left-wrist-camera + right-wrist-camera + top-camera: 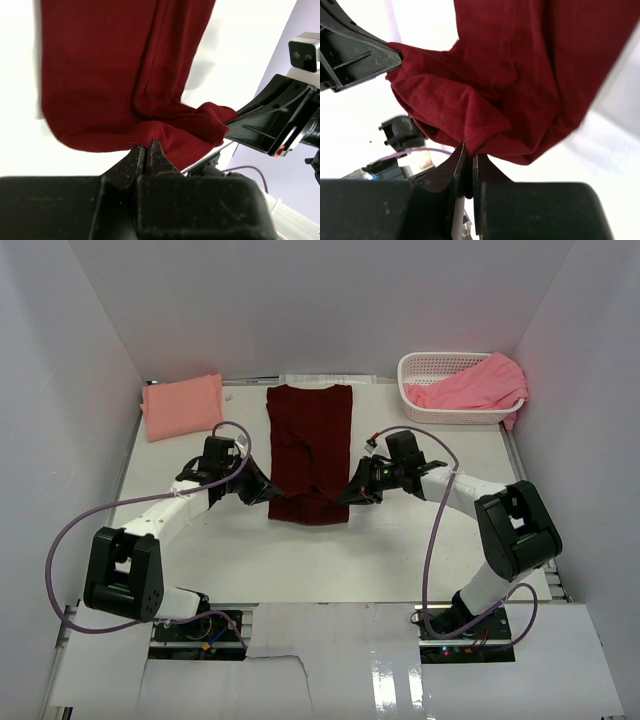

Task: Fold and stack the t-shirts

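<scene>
I judge the job roughly a third done. On the white table (400,540), the salmon-peach t-shirt (182,405) lies folded into a flat square at 11 o'clock, by the far left corner. The maroon t-shirt (310,445) lies at the centre, folded lengthwise into a narrow strip running from 12 towards 6 o'clock. My left gripper (272,492) and right gripper (347,495) are each pinched tight on a near corner of its hem, bunching the cloth. Left to do, I think: fold this strip over, stack it on the salmon one, then handle the brighter pink t-shirt (470,387), heaped unfolded in the white lattice basket (430,357) at 1 o'clock. Plain pale walls enclose the table on three sides.
</scene>
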Robot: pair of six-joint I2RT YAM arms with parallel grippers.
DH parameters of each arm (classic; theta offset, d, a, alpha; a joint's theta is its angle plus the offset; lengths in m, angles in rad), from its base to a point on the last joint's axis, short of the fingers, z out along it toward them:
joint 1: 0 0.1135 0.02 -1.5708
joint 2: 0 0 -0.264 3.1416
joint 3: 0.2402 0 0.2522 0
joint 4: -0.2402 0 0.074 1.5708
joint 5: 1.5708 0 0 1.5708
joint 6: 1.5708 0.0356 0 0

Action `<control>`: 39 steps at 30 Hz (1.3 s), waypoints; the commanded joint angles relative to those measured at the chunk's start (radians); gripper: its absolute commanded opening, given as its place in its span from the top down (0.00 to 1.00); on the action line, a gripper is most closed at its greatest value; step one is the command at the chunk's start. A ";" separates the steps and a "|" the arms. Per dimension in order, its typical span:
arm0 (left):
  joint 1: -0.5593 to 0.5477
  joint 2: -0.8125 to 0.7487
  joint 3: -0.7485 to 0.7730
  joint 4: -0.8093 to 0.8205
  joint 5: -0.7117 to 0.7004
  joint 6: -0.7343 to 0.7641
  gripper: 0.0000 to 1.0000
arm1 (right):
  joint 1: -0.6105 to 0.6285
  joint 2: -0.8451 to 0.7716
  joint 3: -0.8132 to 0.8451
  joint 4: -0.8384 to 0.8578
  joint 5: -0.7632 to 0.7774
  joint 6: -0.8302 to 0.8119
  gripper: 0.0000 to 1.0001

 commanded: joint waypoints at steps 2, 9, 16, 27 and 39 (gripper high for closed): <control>0.016 0.065 0.112 -0.004 -0.014 0.042 1.00 | -0.029 0.055 0.161 -0.081 -0.019 -0.065 0.92; 0.024 0.167 0.227 -0.003 -0.021 0.056 1.00 | -0.054 0.149 0.301 -0.155 -0.020 -0.107 0.92; 0.045 0.232 0.305 -0.004 -0.030 0.069 1.00 | -0.075 0.221 0.419 -0.221 -0.004 -0.143 0.92; 0.068 0.341 0.440 0.002 -0.030 0.086 1.00 | -0.104 0.297 0.557 -0.269 -0.007 -0.170 0.92; 0.070 0.410 0.555 -0.001 -0.031 0.091 1.00 | -0.118 0.371 0.712 -0.335 0.001 -0.186 0.92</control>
